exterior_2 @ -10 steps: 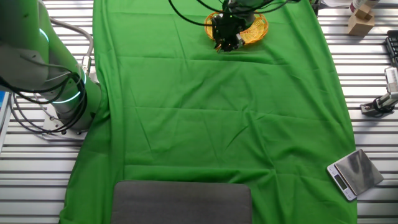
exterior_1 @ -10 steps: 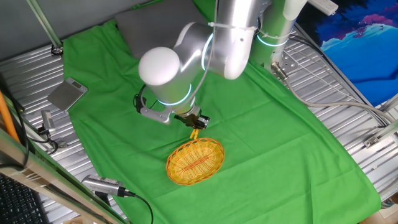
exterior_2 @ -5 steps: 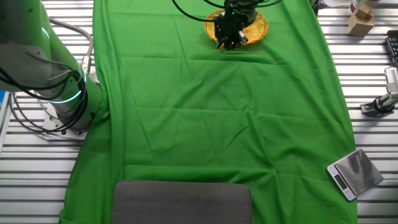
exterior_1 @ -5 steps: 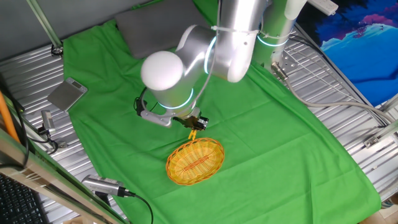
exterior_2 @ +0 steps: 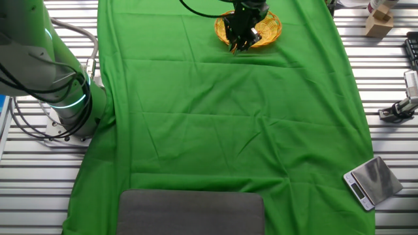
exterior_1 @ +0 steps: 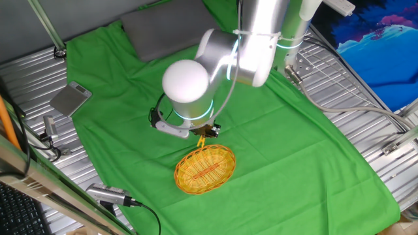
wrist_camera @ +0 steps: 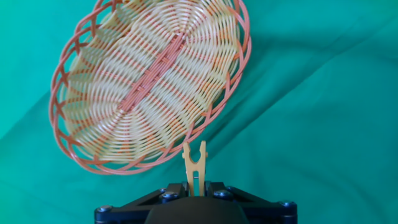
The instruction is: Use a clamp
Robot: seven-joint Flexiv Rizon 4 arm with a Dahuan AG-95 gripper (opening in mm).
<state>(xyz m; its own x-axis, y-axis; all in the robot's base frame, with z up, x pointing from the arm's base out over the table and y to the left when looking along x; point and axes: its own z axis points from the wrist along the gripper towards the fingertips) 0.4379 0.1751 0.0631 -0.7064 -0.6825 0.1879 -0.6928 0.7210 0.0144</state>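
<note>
The clamp (wrist_camera: 194, 163) is a tiny yellow-orange clip with two prongs. My gripper (wrist_camera: 194, 185) is shut on its tail end, and the prongs point at the near rim of the oval wicker basket (wrist_camera: 149, 74) without touching it. In one fixed view the clamp (exterior_1: 202, 140) shows just under the arm's wrist, right above the basket (exterior_1: 205, 170). In the other fixed view the gripper (exterior_2: 239, 44) hangs at the basket's (exterior_2: 268, 29) near edge, and the clamp is too small to make out there.
A green cloth (exterior_1: 281, 130) covers the table. A grey pad (exterior_2: 191, 212) lies at one end and a small silver scale (exterior_2: 371, 181) sits off the cloth. Metal slats (exterior_1: 366, 98) and cables surround the cloth.
The arm has shifted to the right in one fixed view, while the clamp has stayed by the basket's rim. The basket has not moved.
</note>
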